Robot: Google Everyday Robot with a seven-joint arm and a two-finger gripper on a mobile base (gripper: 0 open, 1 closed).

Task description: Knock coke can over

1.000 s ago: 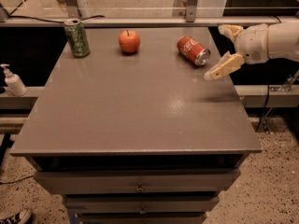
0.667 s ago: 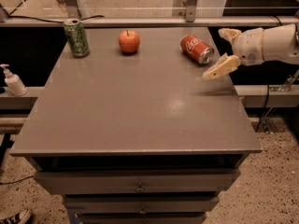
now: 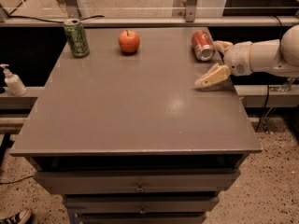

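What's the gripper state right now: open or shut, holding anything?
Gripper: open, holding nothing, at the far right of the table, close beside the coke can, which lies on its side.

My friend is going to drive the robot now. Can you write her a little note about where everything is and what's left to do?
The gripper is open and holds nothing. It is at the right edge of the table, close beside the coke can.
The coke can lies on its side near the far right corner, silver top toward the camera.
The green can stands upright at the far left, and the apple sits between the two cans.
Done: the coke can is down.
Left: probably just pulling the arm away.
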